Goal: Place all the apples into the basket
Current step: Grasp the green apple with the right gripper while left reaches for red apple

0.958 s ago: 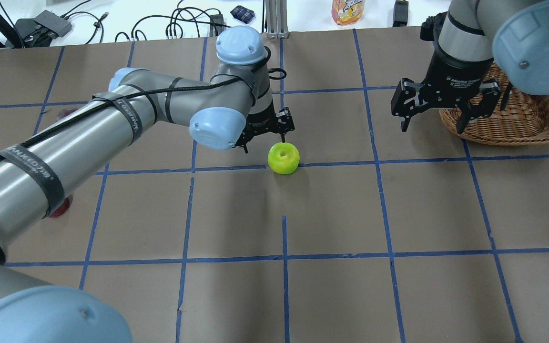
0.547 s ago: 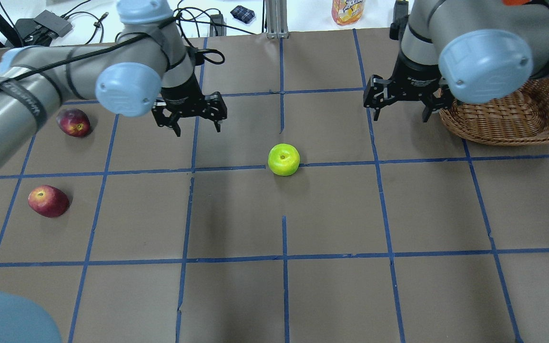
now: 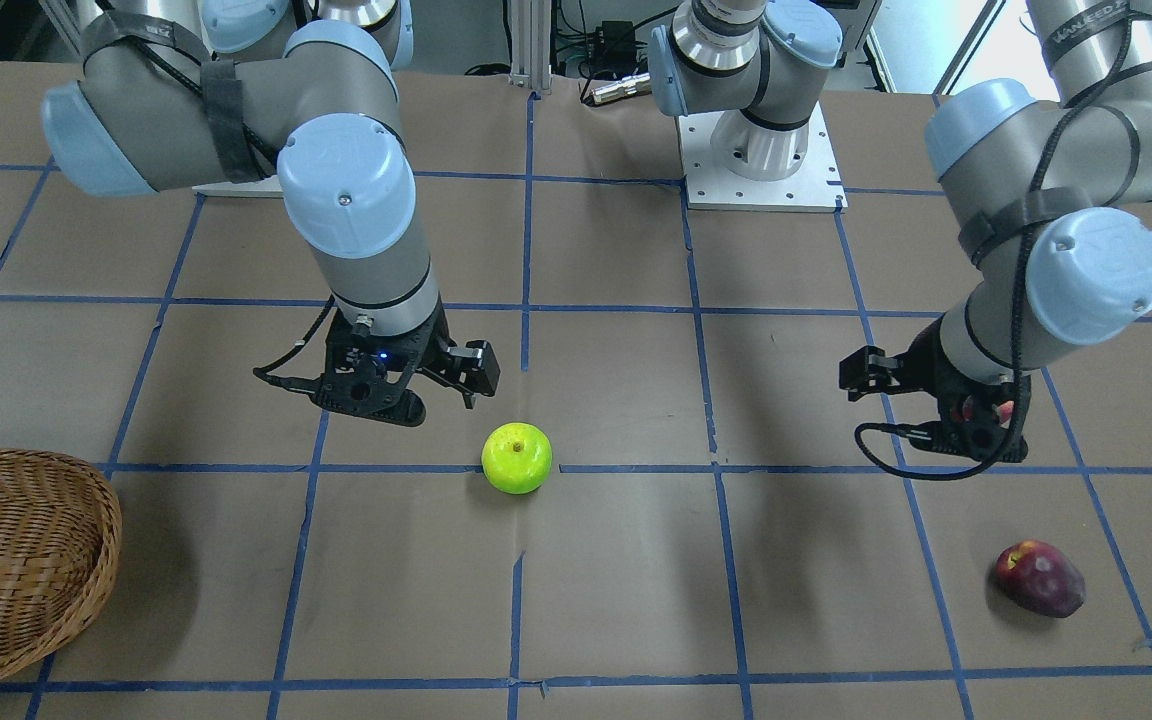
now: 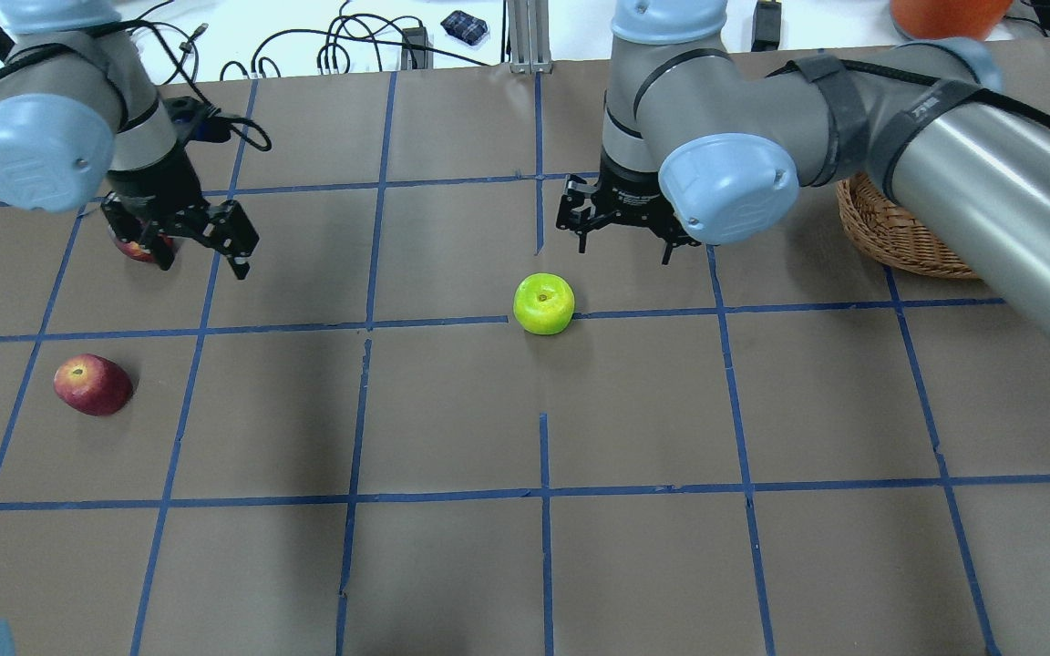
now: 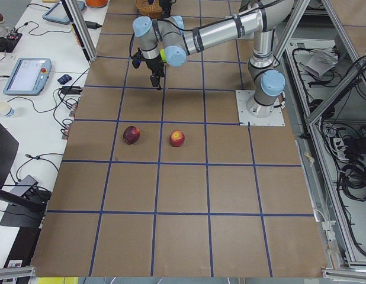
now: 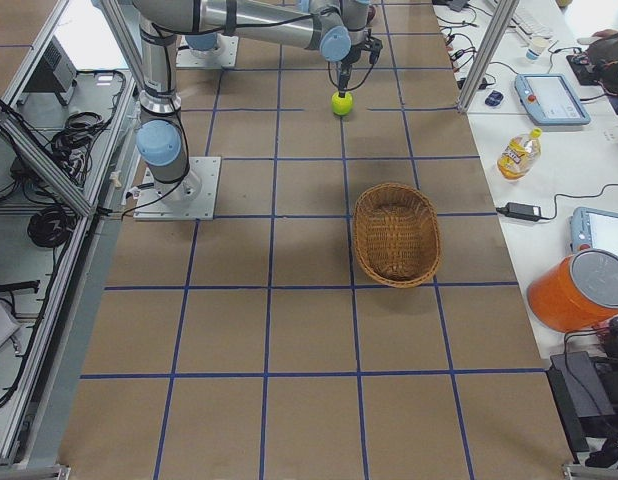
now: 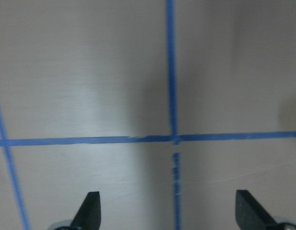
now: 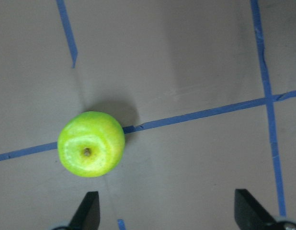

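The lime-green apple (image 4: 543,303) sits mid-table; it also shows in the front view (image 3: 516,457) and low left in the right wrist view (image 8: 90,143). My right gripper (image 4: 623,251) hangs open just beyond it, raised. My left gripper (image 4: 201,260) is open and empty, raised by the two red apples. The maroon apple (image 4: 133,248) is partly hidden behind it. The red apple with yellowish top (image 4: 92,384) lies nearer me. The left wrist view shows only bare table between the fingertips (image 7: 90,208). The wicker basket (image 4: 880,239) stands far right, partly behind my right arm, and is empty (image 6: 394,188).
Brown paper with a blue tape grid covers the table. A white bench along the far edge holds cables, a juice bottle (image 4: 666,23) and an orange container (image 6: 579,290).
My left gripper has swung left, away from the green apple, to the two red apples. My right gripper has moved left from the basket to beside the green apple. Both stay open.
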Controlling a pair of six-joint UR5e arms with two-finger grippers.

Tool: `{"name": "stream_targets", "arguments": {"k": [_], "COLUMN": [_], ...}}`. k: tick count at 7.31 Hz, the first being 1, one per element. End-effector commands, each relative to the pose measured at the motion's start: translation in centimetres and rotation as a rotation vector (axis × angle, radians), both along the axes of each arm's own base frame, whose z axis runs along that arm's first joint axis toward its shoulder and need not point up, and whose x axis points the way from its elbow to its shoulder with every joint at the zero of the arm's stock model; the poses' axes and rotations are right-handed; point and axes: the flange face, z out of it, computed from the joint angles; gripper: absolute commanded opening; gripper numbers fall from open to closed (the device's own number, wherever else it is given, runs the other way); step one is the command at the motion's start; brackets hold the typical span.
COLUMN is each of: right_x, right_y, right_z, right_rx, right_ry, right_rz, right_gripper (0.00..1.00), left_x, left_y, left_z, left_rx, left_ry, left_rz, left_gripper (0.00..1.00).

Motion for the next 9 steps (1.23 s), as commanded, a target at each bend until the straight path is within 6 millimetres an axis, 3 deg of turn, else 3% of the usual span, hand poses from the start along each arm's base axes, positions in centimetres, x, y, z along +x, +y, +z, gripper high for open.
{"name": "stream_targets", "arguments": {"k": [1, 2, 3, 5, 8, 9], "right_x": [4.4, 6.6, 6.7, 7.2, 7.3, 7.3], "right_y": [0.1, 0.5, 0.1, -0.7, -1.5, -1.5], "right_z": [-4.1, -5.9, -7.7, -11.3, -12.9, -12.9], "right_rx": [0.017, 0.016, 0.028, 0.024, -0.007, -0.007], "right_ry": [-0.039, -0.041, -0.037, -0.014, -0.002, -0.001], "right_rz": [0.035, 0.056, 0.071, 0.075, 0.071, 0.064], "right_gripper": [1.00, 1.00, 1.00, 1.00, 1.00, 0.75], "left_x": [8.4, 13.7, 17.4, 17.1, 17.0, 17.1], "left_y": [3.1, 4.1, 5.6, 7.8, 8.2, 8.0], "left_z": [-2.1, -4.4, -6.9, -12.4, -14.8, -14.7], "left_rx": [0.064, 0.045, 0.030, -0.018, -0.004, -0.009], "left_ry": [0.000, 0.016, 0.019, -0.007, -0.005, -0.006], "left_rz": [-0.064, -0.082, -0.047, -0.037, -0.037, -0.037], "left_gripper": [1.00, 1.00, 1.00, 1.00, 1.00, 1.00]}}
